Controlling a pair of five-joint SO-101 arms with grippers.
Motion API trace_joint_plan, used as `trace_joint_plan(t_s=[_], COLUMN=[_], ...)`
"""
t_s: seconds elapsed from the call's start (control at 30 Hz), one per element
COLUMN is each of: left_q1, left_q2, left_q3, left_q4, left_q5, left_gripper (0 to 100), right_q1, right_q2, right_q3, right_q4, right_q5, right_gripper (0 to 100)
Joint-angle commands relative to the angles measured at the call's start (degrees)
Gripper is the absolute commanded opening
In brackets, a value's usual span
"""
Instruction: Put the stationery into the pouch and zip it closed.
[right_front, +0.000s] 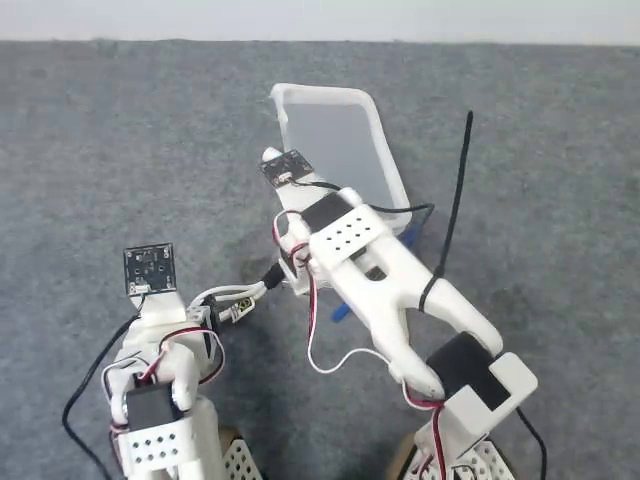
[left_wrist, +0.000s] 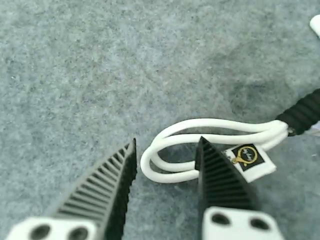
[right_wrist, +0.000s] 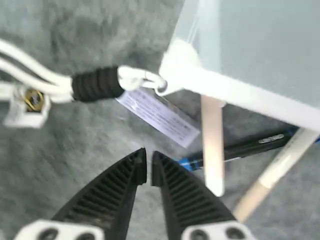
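You have soft, even light from overhead. A faint shadow lies on the table (right_front: 100, 150) beneath the right arm (right_front: 400, 290), and the pale pouch (right_front: 335, 140) glares slightly.

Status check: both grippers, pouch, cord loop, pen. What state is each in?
left gripper: fingers open, empty, over the cord loop
right gripper: fingers shut, empty, near the pen
pouch: lying flat; zipped or open, cannot tell
cord loop: slack on the mat, not gripped
pen: lying on the mat, one end under the pouch edge
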Motion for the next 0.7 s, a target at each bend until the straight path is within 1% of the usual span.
trace_joint_plan(t_s=[0.0,0.13,0.2,0.37,0.5,0.67], left_q1=[-0.1,-0.1,-0.1,-0.1,-0.1,-0.1], left_q2=[-1.3,-1.3,-1.3,-1.3,-1.3,-1.3], left_q3=[-1.4,-1.4,-1.4,-1.4,-1.4,-1.4], left_q4=[-0.6,-0.5,-0.5,-0.5,-0.5,-0.5], left_q5=[0.8,0.8,0.8,0.8,0.8,0.8], left_gripper=[18,18,18,18,18,18], right_q1=[-1.7,-3.6,-4.7,-6.4,-6.4,-6.4], right_q2=[-4.5,-4.5,-4.4,-2.7,1.6,5.1], right_q3=[-3.0,-2.8,-2.7,-2.5,-2.8,-2.8], right_q4=[-1.5,-3.3,-5.7,-11.1,-16.3,-23.3], right_q5=[-10.1,-14.3,-16.3,-19.5,-19.6,-19.3], right_gripper=[16.9,31.0,35.0,33.9,31.0,30.9])
